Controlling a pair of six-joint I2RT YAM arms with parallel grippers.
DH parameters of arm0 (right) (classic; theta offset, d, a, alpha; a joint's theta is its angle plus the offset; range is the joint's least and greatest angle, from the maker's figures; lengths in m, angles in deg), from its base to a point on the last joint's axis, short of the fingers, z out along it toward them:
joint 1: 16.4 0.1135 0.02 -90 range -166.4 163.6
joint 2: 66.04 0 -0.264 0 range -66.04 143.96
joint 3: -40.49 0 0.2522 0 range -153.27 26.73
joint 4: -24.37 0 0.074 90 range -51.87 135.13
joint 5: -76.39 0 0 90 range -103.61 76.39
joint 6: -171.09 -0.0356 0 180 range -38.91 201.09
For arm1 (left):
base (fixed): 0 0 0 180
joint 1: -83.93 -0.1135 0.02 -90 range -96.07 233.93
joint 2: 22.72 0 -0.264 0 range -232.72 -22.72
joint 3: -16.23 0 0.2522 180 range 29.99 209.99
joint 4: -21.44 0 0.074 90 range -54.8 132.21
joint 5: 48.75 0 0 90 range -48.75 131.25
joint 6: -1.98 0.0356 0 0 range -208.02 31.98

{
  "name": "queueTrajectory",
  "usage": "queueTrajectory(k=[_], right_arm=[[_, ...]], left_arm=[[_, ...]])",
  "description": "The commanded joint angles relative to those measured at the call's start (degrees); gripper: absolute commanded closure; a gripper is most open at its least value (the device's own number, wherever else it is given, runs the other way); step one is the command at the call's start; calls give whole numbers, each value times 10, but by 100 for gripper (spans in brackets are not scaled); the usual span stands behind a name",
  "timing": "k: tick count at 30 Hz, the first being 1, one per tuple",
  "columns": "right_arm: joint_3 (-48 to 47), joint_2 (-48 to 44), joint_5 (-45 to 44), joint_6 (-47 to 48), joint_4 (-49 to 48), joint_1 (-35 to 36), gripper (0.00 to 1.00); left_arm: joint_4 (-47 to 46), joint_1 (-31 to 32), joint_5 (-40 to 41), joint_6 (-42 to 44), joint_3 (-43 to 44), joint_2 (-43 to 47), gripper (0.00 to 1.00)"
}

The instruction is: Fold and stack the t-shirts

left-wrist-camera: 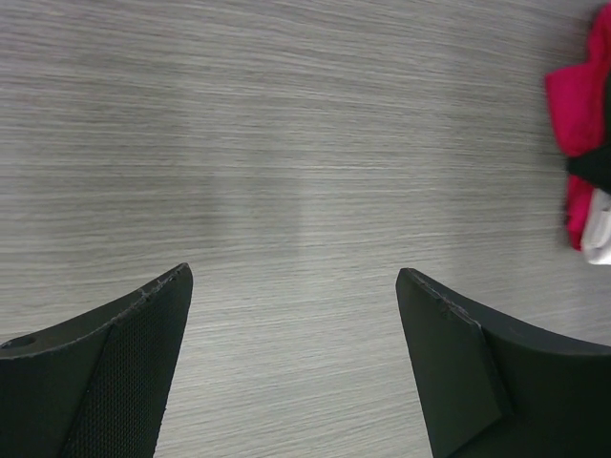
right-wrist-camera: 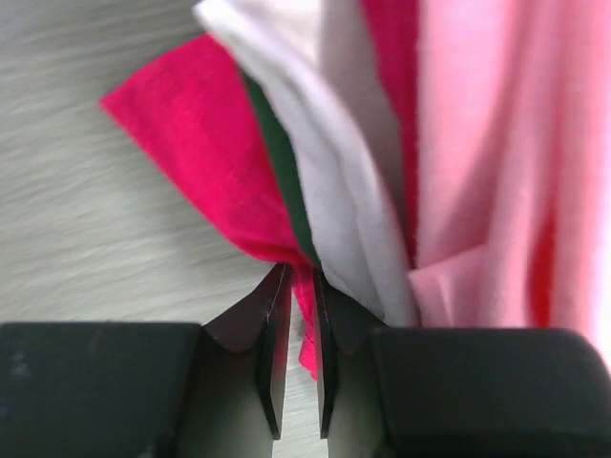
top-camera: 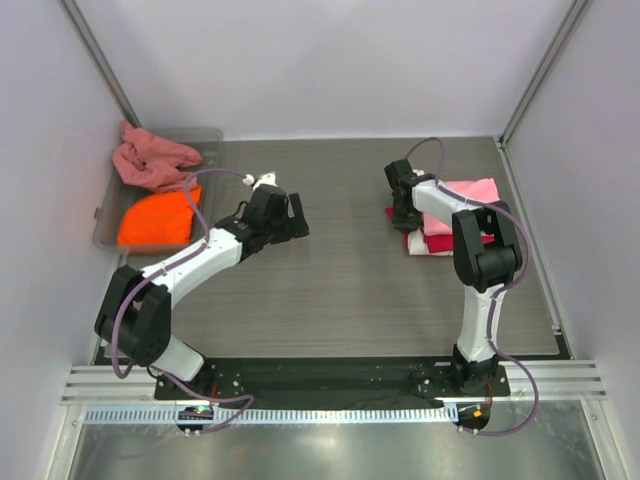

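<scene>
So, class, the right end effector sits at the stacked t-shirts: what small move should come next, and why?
Probably draw the jutting corner of the crimson red t-shirt back in line with the others. The right end effector pinches it, and it sticks out past the white t-shirt and light pink t-shirt.

An orange t-shirt (top-camera: 158, 222) and a dusty rose t-shirt (top-camera: 150, 160) are held in the tray (top-camera: 103, 215); the right claw (top-camera: 400, 212) is placed against the crimson t-shirt (top-camera: 425, 245).

The left arm (top-camera: 190, 262) reaches toward the middle of the table (top-camera: 340, 300), and the left gripper (left-wrist-camera: 294, 286) has its jaws spread wide on nothing. The right arm (top-camera: 482, 270) bends toward the right edge, with the right gripper (right-wrist-camera: 299, 286) pinched on a fold of the crimson t-shirt (right-wrist-camera: 191, 143).
</scene>
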Motion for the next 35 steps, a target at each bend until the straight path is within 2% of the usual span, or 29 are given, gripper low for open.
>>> queueTrajectory(k=[1,4,7,8,9,11,14,17,19,22,25,28,35], right_arm=[[-2,-22,-101,-9,22,-39,79],[3,-49,-66,10,3,-21,74],[28,-108,-37,33,-37,14,48],[54,-128,-37,31,-53,26,30],[69,-150,-36,28,-83,45,21],[121,-222,-20,14,-133,63,13],[228,-326,11,-1,-204,99,10],[352,-402,21,-6,-340,125,8],[419,-426,22,-16,-378,126,8],[475,-460,10,-13,-401,126,9],[553,-491,74,-7,-477,127,8],[589,-491,111,-23,-546,127,6],[571,-473,89,-26,-528,127,6]], left_arm=[[-4,-15,11,14,-14,28,12],[-7,-16,16,18,-31,42,11],[-15,-15,27,20,-53,67,10],[-20,-16,29,23,-62,76,10],[-24,-16,30,25,-70,96,10],[-42,-15,35,25,-104,117,10],[-101,-15,24,22,-181,170,9],[-136,-13,28,32,-248,218,5],[-133,-14,31,55,-268,255,0],[-121,-14,32,81,-297,286,0],[-128,-14,30,83,-326,316,0],[-168,-13,27,75,-355,336,0],[-170,-14,22,78,-349,333,0]])
